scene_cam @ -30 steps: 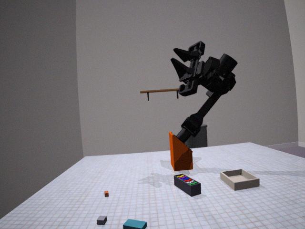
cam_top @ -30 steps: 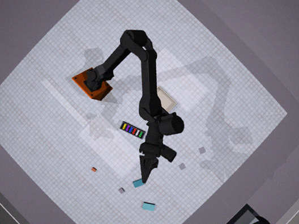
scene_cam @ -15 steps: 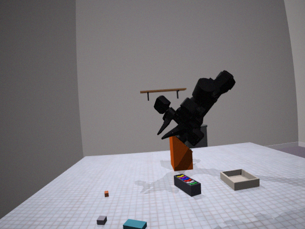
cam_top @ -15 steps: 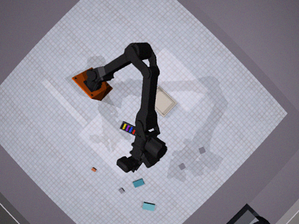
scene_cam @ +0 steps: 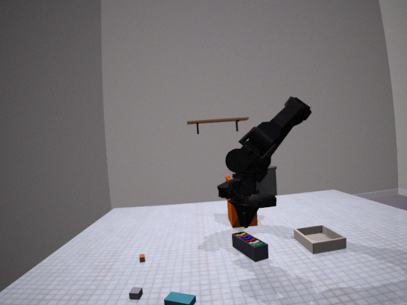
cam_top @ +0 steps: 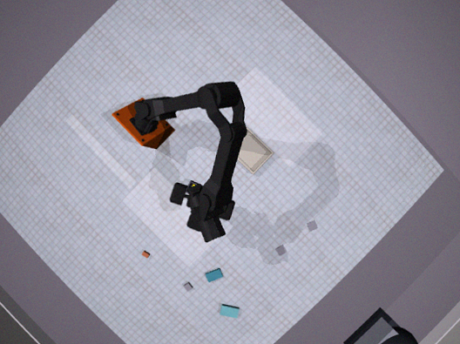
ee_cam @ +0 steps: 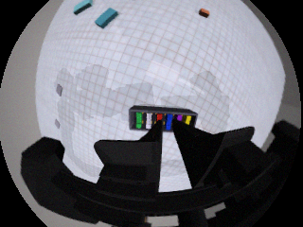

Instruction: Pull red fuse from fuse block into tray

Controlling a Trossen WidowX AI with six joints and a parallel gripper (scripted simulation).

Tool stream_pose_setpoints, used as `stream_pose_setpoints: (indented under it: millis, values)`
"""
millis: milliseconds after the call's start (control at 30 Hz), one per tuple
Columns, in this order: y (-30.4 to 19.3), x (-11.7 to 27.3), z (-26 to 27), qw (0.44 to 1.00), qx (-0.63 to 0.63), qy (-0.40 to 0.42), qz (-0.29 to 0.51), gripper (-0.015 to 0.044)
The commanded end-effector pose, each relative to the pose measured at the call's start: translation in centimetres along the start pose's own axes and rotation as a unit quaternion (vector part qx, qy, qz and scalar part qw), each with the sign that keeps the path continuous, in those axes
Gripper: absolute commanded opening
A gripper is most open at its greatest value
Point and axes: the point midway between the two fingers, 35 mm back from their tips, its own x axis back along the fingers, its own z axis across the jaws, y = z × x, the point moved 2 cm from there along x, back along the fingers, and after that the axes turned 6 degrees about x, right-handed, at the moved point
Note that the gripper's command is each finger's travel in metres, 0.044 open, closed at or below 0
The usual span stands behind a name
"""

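The red fuse (scene_cam: 250, 240) (ee_cam: 159, 116) sits in the dark fuse block (scene_cam: 248, 250) (ee_cam: 163, 109), between the white fuse (ee_cam: 149, 120) and the blue fuse (ee_cam: 169, 122). Green, purple and yellow fuses also sit in the block. My gripper (scene_cam: 245, 225) (ee_cam: 167, 122) points down above the block, with its fingers slightly apart and nothing between them. In the wrist view the fingertips appear near the red and blue fuses. In the top view the arm hides the block and the fingertips. The beige tray (cam_top: 263, 163) (scene_cam: 329, 245) holds nothing that I can see.
Two teal blocks (cam_top: 213, 275) (cam_top: 229, 310), a small orange cube (cam_top: 145, 254) (scene_cam: 142, 258) (ee_cam: 204, 12) and three small grey blocks (cam_top: 188, 286) (scene_cam: 135, 293) lie on the table away from the fuse block. The tray is to the block's right in the exterior view.
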Motion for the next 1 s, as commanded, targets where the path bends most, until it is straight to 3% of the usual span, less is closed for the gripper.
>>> stream_pose_setpoints:
  millis: [0,967]
  values:
    - [-1.0,-0.3,0.4,0.996,-0.07,0.016,0.048,0.0069]
    - [-1.1,-2.3,0.6,0.996,-0.07,0.016,0.048,0.0069]
